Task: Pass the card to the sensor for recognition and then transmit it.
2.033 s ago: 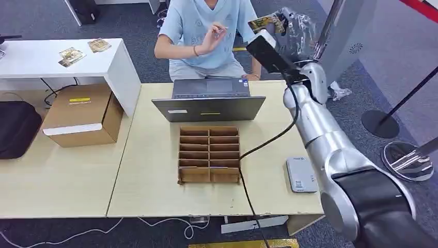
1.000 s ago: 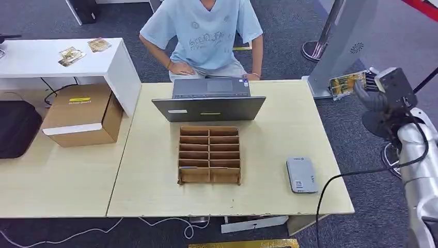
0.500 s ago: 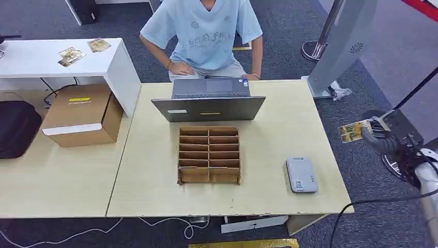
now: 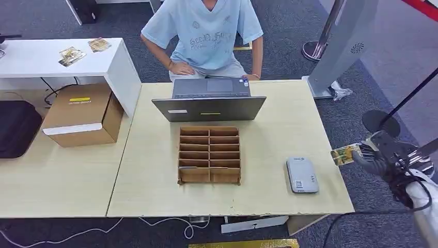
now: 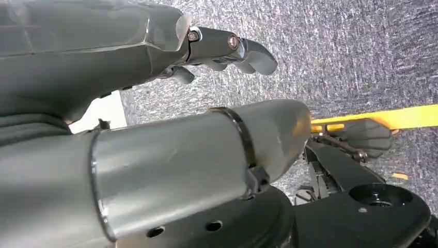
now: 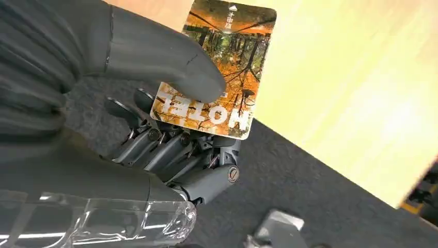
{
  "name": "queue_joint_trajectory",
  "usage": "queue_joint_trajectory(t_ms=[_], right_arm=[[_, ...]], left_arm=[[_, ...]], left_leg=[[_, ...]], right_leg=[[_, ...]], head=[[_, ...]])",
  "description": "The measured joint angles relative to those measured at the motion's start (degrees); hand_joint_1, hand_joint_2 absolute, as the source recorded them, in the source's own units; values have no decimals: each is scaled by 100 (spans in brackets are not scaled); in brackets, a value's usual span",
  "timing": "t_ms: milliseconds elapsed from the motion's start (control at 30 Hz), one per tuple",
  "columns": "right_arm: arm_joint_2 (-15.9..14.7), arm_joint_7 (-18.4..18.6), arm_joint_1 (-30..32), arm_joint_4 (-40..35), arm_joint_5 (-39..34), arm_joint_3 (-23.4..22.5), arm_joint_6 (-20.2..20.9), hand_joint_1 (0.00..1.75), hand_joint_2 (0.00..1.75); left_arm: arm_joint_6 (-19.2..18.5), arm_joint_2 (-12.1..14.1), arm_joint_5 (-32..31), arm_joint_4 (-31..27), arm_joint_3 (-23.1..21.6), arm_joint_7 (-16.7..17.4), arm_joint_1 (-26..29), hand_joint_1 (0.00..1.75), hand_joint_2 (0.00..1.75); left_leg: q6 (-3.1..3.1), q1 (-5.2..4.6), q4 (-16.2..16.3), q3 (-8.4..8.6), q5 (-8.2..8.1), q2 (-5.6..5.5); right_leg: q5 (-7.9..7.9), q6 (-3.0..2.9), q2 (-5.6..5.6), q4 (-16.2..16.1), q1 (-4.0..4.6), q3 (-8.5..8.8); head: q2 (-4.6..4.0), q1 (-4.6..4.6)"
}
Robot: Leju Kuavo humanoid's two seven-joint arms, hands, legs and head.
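An orange forest-print card is pinched between thumb and fingers of my right hand, just off the table's right edge. The card's free end points toward the table. The grey flat sensor lies on the table near the front right corner, a short way left of the card. In the right wrist view the card sits under my thumb, with my right hand over carpet and the wooden tabletop beyond. My left hand hangs over the carpet with nothing in it, fingers apart from the thumb.
A cardboard divider tray stands mid-table, with a laptop behind it. A person sits behind the laptop. A cardboard box and a white desk with loose cards are at the left. A stanchion base stands right.
My right hand has carried the card from high at the back right down and forward to the table's right edge, near the sensor. The person lowered a raised hand.
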Motion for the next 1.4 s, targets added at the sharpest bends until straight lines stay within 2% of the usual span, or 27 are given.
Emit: queue_joint_trajectory(t_ms=[200, 333, 533, 967, 1233, 1400], right_arm=[[-2, 59, 647, -109, -282, -13, 0, 175, 175], [-28, 64, 862, -170, -400, -52, 70, 175, 175], [-98, 97, 974, -203, -658, -57, 269, 175, 175], [-98, -124, 962, -350, -1535, -57, 474, 175, 175], [-107, 178, 1264, -877, -1736, -46, 645, 175, 175], [-210, 285, 1234, -1047, -1841, 133, 739, 175, 175]], left_arm=[[-33, 11, -54, 0, 0, 0, 0, 0, 0], [-35, 26, -59, 0, 0, 0, 1, 0, 0], [-37, 44, -76, 2, 0, -2, 1, 0, 0], [-33, 55, -76, 2, 0, -83, -4, 0, 0], [-35, 55, -85, 0, 0, -85, -3, 0, 0], [-35, 55, -92, 2, 0, -85, -4, 0, 0]], left_leg=[[4, 0, -1, -2, -3, 2], [4, 0, -1, -1, -3, 2], [4, -1, -1, -1, -3, 3], [4, -1, -1, -1, -3, 4], [4, -1, -1, -1, -3, 5], [4, -1, -1, -3, -3, 5]], right_leg=[[-1, 0, 0, 0, 0, -2], [-1, 0, 3, 0, 0, -3], [-1, -1, 4, 0, 0, -3], [-1, -1, 5, 0, 0, -3], [-1, -1, 6, 0, -1, -4], [-1, -1, 6, 0, 0, -3]], head=[[0, 0], [0, 2], [0, 0], [0, 0], [0, 0], [0, 0]])
